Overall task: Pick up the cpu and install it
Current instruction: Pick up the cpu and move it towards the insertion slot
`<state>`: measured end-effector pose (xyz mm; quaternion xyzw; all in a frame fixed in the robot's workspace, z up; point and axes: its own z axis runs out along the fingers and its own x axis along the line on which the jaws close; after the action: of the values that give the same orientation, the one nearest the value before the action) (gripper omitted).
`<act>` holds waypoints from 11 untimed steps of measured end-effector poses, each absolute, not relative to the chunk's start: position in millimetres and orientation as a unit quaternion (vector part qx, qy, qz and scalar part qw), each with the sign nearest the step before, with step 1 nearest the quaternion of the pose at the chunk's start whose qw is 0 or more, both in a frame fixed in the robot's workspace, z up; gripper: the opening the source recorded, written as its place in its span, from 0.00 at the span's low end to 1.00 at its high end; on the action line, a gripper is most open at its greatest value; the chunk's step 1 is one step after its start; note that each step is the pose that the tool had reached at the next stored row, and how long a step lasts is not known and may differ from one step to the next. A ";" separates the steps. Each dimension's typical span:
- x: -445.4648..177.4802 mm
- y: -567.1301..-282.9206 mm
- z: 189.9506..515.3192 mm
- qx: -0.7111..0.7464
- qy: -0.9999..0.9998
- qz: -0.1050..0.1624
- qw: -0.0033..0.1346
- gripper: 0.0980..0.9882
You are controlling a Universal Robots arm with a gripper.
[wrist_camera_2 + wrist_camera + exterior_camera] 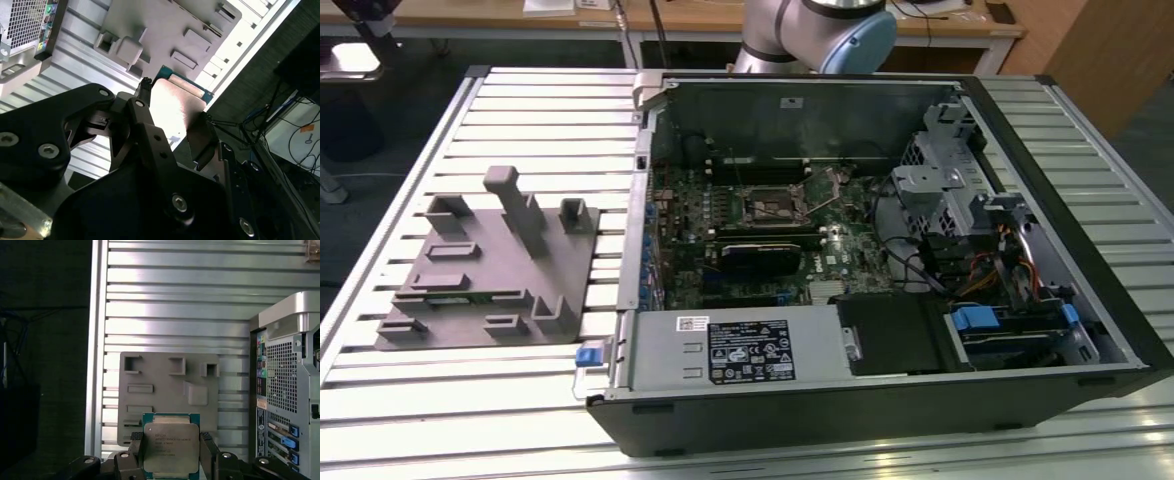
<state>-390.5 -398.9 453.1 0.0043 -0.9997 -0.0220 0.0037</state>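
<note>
CPU [171,440] is clamped in the gripper [171,452], one black finger [207,447] pressed against each of two opposite sides. Its silver-grey metal top faces the first wrist camera, and a green board edge shows along one side. In the second wrist view the CPU [175,100] sits edge-on between the same fingers [145,107], with the gripper [175,115] closed on it.

In the first wrist view the CPU appears in front of the tray [165,365], overlapping one tray edge. Whether it touches the tray cannot be told.

In the exterior view the tray [467,255] is a grey plate with raised blocks and posts. It lies flat on the slatted metal table [520,100], near the table edge at the exterior view's left. The open case [1107,300] lies on its side on the same table, just beside the tray toward the exterior view's right. Inside it, the motherboard [680,215] covers the floor of the case, and the black square socket [767,207] sits near the board's middle. The power supply [734,350] fills the case corner nearest the camera. The arm [821,30] stands behind the table's far edge.

The first wrist view shows the case's rear panel [285,380], well apart from the CPU.
</note>
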 end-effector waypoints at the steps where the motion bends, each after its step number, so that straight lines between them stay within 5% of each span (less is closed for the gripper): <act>1: -389.2 -399.0 453.0 0.004 -1.000 -0.022 0.004 0.49; 11: -375.2 -398.9 453.1 0.004 -1.000 -0.022 0.004 0.49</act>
<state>-375.2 -398.9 453.1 0.0043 -0.9997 -0.0220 0.0038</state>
